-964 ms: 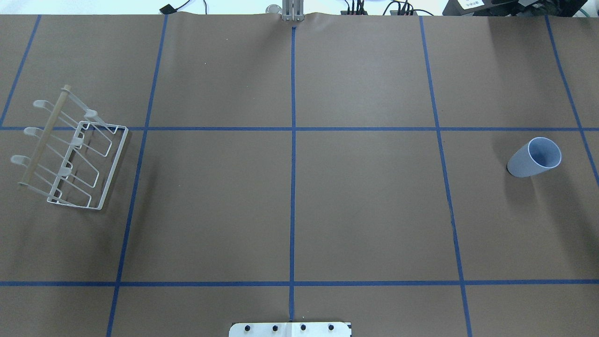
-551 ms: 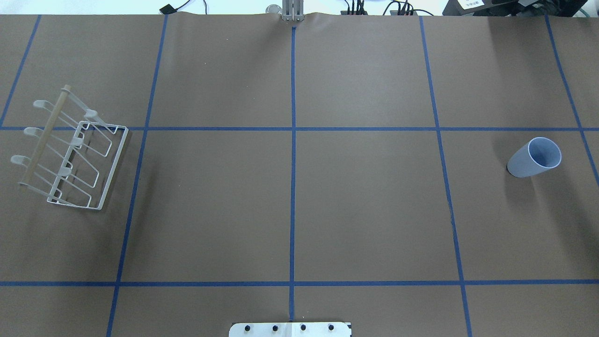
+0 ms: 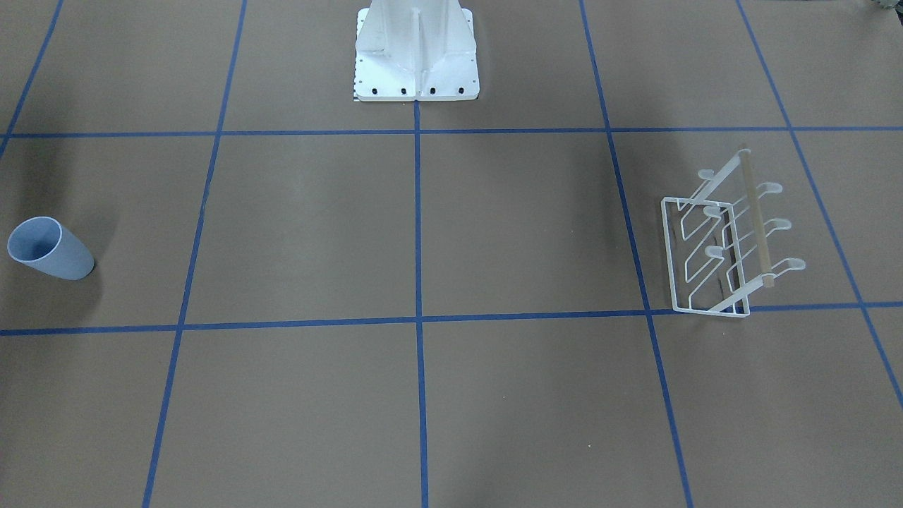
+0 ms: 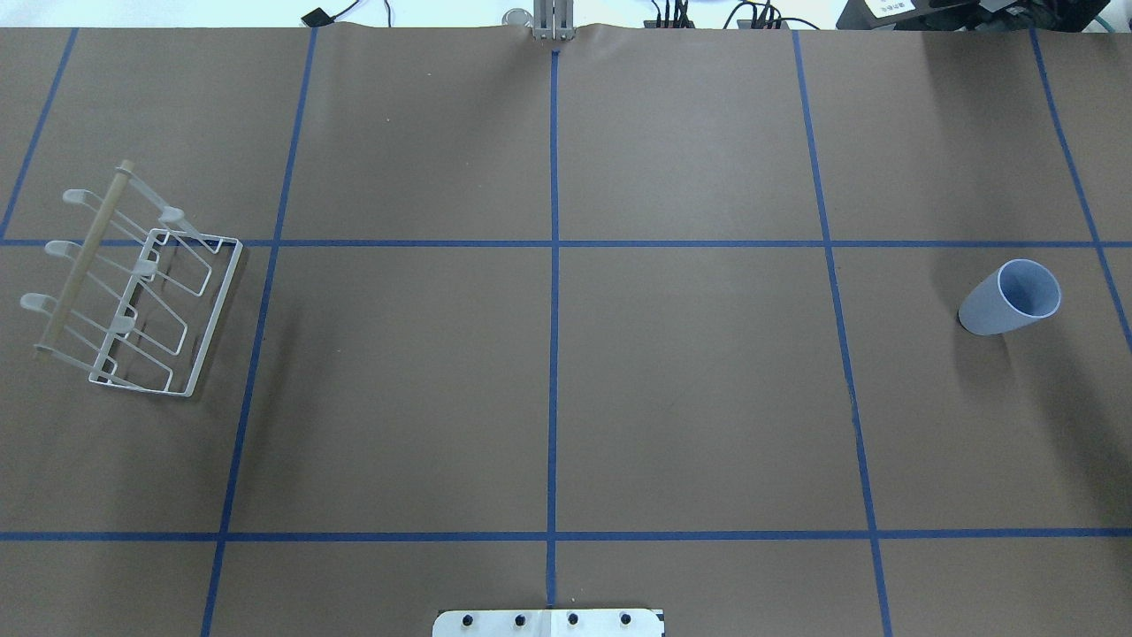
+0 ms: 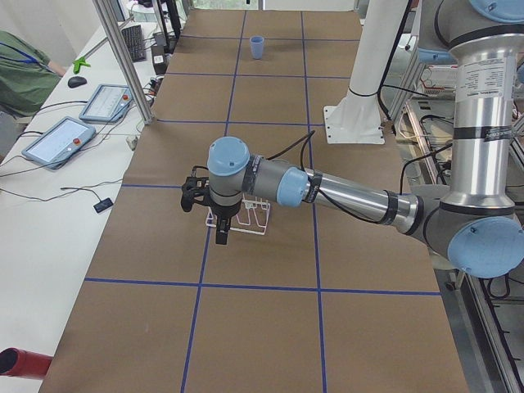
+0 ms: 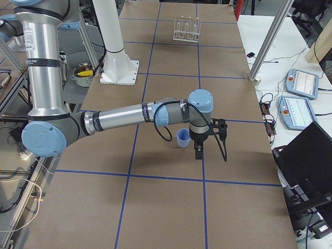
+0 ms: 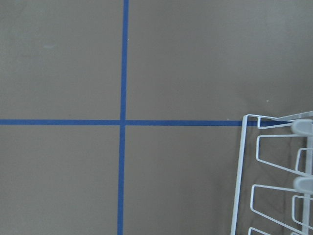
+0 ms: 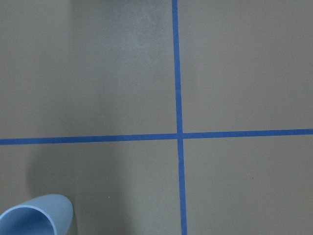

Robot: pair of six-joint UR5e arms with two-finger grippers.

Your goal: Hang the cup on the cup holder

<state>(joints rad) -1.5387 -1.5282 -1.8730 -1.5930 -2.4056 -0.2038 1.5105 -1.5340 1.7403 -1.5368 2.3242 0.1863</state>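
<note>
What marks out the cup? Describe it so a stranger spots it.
On the brown table gridded with blue tape, look to the robot's far right, opposite the white wire cup holder. The cup stands upright there: a solid pale blue tumbler, not wire.

A pale blue-grey plastic tumbler (image 4: 1008,299) stands upright, mouth up, near the right edge of the tabletop (image 4: 690,398); a white wire rack with wooden rod (image 4: 85,257) sits near the left edge.
</note>
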